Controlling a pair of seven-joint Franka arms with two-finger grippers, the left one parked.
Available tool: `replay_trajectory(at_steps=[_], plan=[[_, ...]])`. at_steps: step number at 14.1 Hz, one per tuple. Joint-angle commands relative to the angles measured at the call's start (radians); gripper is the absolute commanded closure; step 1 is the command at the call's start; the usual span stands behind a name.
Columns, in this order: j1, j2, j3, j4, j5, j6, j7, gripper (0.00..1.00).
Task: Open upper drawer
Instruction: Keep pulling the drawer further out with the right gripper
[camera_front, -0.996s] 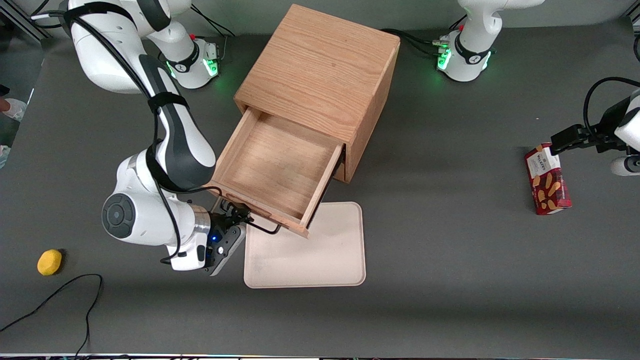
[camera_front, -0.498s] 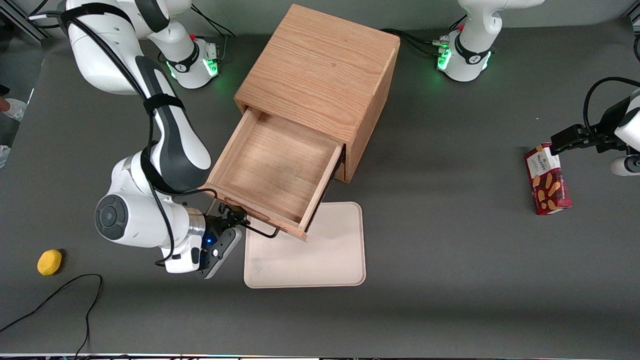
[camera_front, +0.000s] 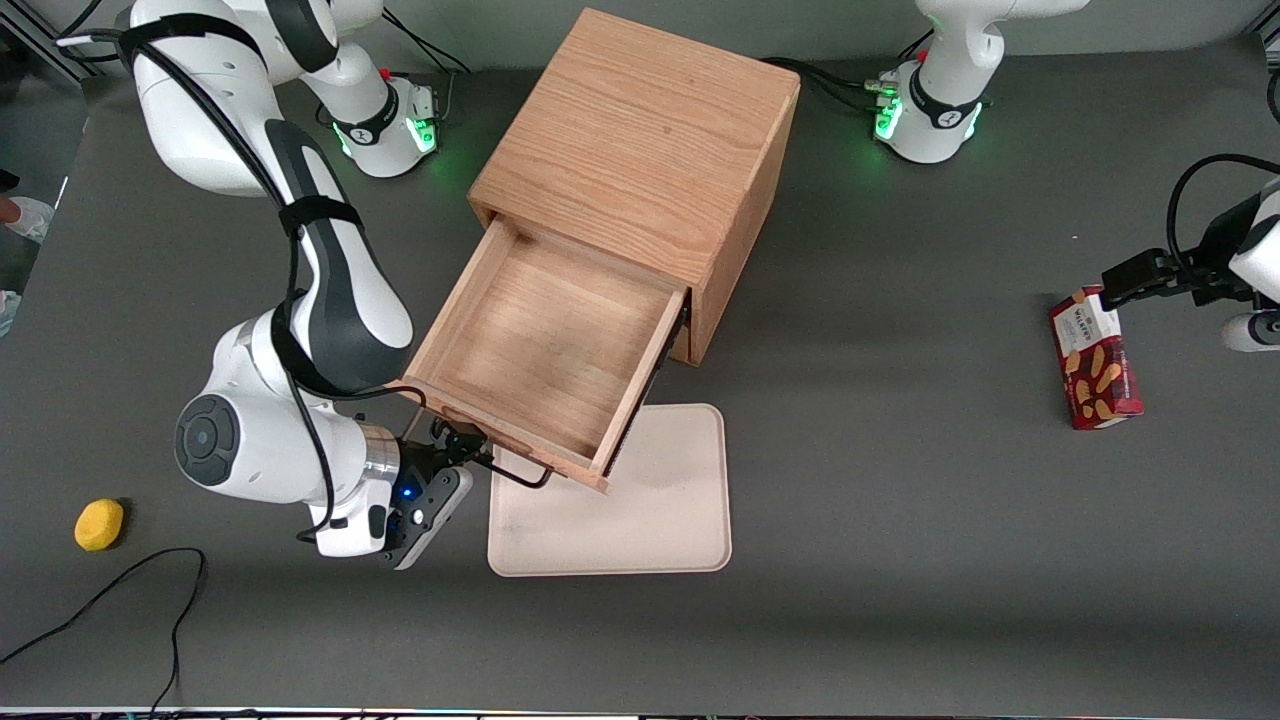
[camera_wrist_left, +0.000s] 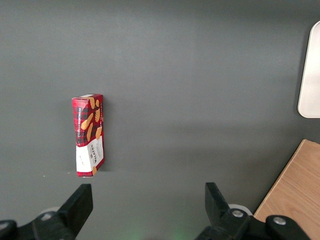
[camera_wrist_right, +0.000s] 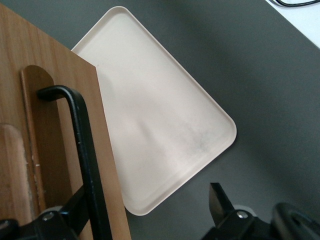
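The oak cabinet (camera_front: 640, 140) stands mid-table. Its upper drawer (camera_front: 540, 340) is pulled well out, and its shallow wooden tray is bare inside. The drawer's front edge overhangs a beige tray. The thin black wire handle (camera_front: 522, 477) sticks out from the drawer front (camera_wrist_right: 55, 125). My right gripper (camera_front: 462, 455) is at the handle's end nearest the working arm. In the right wrist view the gripper (camera_wrist_right: 147, 212) is open, with one finger against the handle (camera_wrist_right: 82, 145) on the drawer-front side and the other well apart from it. The bottom drawer is hidden under the open one.
A beige tray (camera_front: 640, 500) lies flat on the table, nearer the front camera than the cabinet and partly under the drawer; it also shows in the right wrist view (camera_wrist_right: 160, 130). A yellow lump (camera_front: 99, 524) and a black cable (camera_front: 120, 590) lie toward the working arm's end. A red biscuit box (camera_front: 1093, 362) lies toward the parked arm's end.
The drawer has slid a little farther out of the cabinet. My right gripper and arm have moved with the handle toward the working arm's end.
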Motion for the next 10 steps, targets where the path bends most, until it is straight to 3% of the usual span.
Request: replay_trajectory(at_steps=[1, 10], plan=[[-0.016, 0.031, 0.006, 0.044, -0.008, 0.028, -0.016, 0.00], [-0.030, 0.028, 0.006, 0.052, -0.010, 0.048, -0.010, 0.00]])
